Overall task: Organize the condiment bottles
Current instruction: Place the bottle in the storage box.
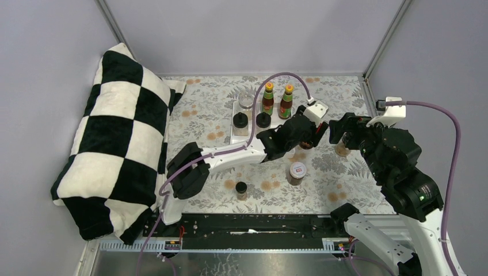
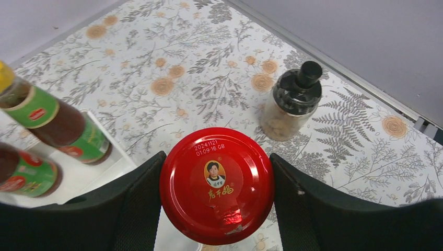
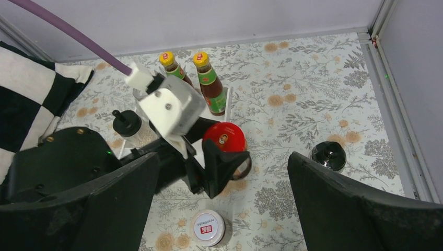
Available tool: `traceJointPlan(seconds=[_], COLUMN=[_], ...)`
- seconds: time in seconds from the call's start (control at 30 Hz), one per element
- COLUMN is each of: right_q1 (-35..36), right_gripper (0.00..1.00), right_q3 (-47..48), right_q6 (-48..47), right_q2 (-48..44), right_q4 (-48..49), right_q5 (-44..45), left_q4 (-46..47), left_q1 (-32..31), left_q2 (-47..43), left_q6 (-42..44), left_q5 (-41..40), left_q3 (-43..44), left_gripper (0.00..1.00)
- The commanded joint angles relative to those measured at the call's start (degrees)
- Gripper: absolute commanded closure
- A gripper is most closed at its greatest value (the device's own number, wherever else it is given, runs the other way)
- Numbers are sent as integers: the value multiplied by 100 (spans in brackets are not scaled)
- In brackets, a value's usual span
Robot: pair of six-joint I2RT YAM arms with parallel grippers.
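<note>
The left gripper (image 2: pixel 216 201) was closed about a quarter of the way on a short clear jar with a round red metal lid (image 2: pixel 216 184). Both of its black fingers (image 2: pixel 130 209) were pressed against the sides of the jar. This jar was found near the middle of the table, at 4 o'clock of the white rectangular plastic tray (image 1: pixel 236 135). It was lifted clear of the flowered cloth. The right gripper (image 3: pixel 223 172) was spread fully wide and nothing was held in it.

The jar could be lost if the smooth glass slid between the pads, because it was held on two sides only. The two tall slim bottles of red sauce with orange caps (image 1: pixel 268 99) stood at the 12 o'clock end of the tray. They could be knocked over if the jar was carried in too low. The grippers were near each other, so a contact was judged possible. The short clear jar with a black knobbed lid (image 1: pixel 343 148), at 3 o'clock of the held jar, could also be pushed.

In the top view the held jar was almost hidden. Only the left wrist view showed the lid touching both fingers. Only the right wrist view showed the empty gap of the right jaws.
</note>
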Motion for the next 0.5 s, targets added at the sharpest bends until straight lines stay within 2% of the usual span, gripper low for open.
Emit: traceJointPlan(seconds=[0.0,0.47], right_q1=[-12,-10], right_gripper=[0,0], right_q3=[-90,-408], right_q6=[40,180], right_q2=[-41,17], right_q4=[196,349], right_q5=[-91,-180], left_q4=[693,895], left_q1=[152,781], left_q2=[-638,-1829], left_q6=[28,-120], left_q5=[-91,-308], left_q3=[-191,-1749], left_gripper=[34,34])
